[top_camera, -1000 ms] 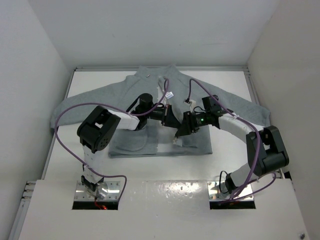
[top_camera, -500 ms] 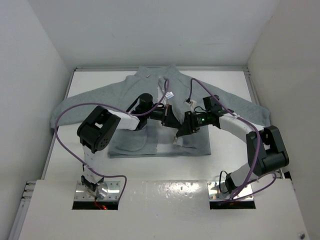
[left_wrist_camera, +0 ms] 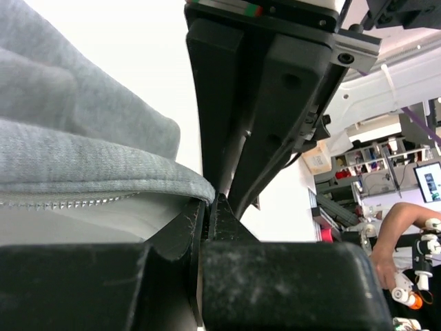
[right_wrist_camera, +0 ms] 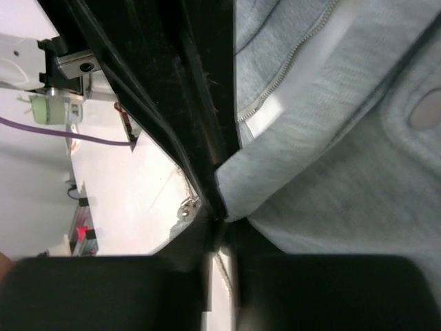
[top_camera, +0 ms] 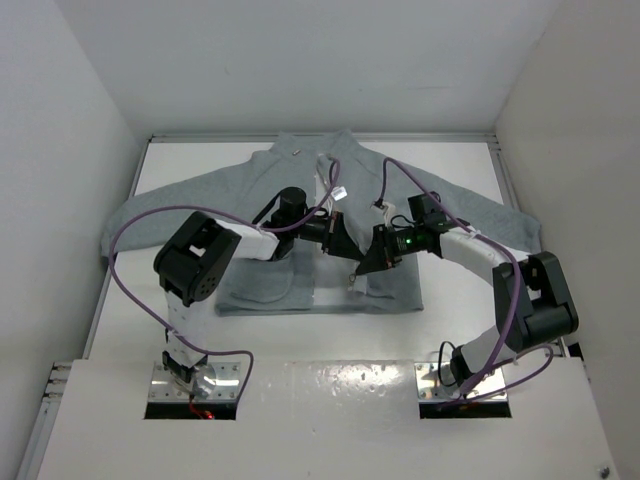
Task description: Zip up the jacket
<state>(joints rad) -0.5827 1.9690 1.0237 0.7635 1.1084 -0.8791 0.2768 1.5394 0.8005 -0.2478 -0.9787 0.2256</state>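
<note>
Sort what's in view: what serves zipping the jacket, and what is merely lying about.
For the job: jacket; its zipper; left gripper and right gripper, jaws shut on the jacket's front edges.
Lying about: purple cables; table; a bystander's arm beyond the cell.

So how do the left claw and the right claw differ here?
The left claw reaches in from the left and sits slightly nearer the collar; the right claw reaches from the right, nearer the hem. A green light shows behind the right claw, none by the left. Both are shut on the jacket edge by its zipper.
</note>
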